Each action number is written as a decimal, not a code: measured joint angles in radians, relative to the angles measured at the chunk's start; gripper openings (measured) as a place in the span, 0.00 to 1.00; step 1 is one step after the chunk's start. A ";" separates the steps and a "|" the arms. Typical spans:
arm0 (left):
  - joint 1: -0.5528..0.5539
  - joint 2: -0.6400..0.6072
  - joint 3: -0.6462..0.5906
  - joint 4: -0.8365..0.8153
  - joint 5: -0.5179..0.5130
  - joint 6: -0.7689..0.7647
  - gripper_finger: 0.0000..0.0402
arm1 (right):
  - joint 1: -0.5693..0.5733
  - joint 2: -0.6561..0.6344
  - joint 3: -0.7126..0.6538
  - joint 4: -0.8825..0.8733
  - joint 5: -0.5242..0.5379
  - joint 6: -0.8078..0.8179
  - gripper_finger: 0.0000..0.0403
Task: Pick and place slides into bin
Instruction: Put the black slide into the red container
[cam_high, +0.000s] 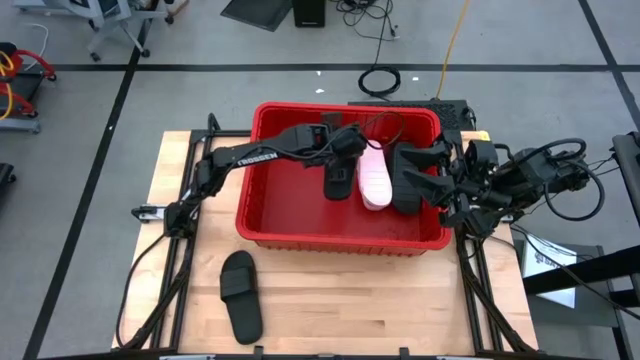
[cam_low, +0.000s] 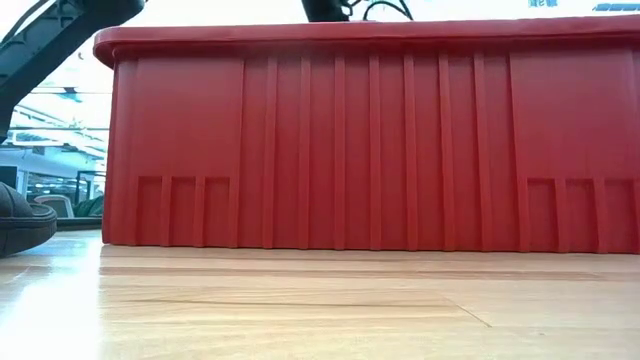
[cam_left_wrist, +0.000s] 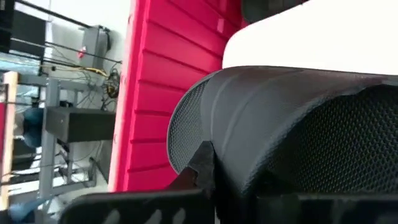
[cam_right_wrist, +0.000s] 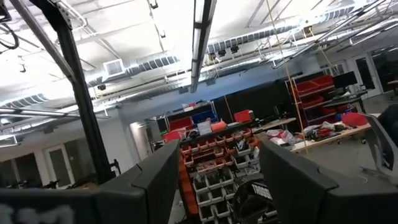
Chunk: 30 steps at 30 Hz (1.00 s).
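Note:
The red bin (cam_high: 300, 215) stands mid-table and fills the low view (cam_low: 370, 140). My left gripper (cam_high: 347, 150) reaches into the bin from the left. It is shut on a black slide (cam_high: 337, 182), whose broad strap fills the left wrist view (cam_left_wrist: 298, 137). A pale pink slide (cam_high: 374, 178) lies in the bin beside it, with a black slide (cam_high: 408, 182) to its right. Another black slide (cam_high: 241, 295) lies sole-down on the table in front of the bin. My right gripper (cam_right_wrist: 217, 180) is open and empty at the bin's right wall (cam_high: 440, 180), pointing upward. My left gripper holds the black slide at its far end, by the strap (cam_left_wrist: 205, 155). The fingers slant down from the table's far left. The gripper itself hides the place of contact. The slide lies lengthwise inside the bin next to the pink slide; whether it rests on the bin floor I cannot tell.
The bin's rim and walls (cam_high: 340, 238) surround the left gripper. Bare wooden table (cam_high: 380, 300) lies in front of the bin. The loose black slide shows at the low view's left edge (cam_low: 20, 225). Cables (cam_high: 560, 160) trail off the right arm.

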 joint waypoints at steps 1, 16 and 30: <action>0.005 0.000 -0.003 0.010 0.012 0.003 0.03 | 0.000 0.000 0.000 0.000 0.014 0.000 0.52; 0.057 0.007 -0.312 0.228 0.067 0.040 0.04 | -0.025 0.013 0.000 0.008 0.073 -0.011 0.52; 0.079 0.006 -0.432 0.440 0.042 0.055 0.07 | -0.046 0.013 0.000 0.007 0.072 0.011 0.52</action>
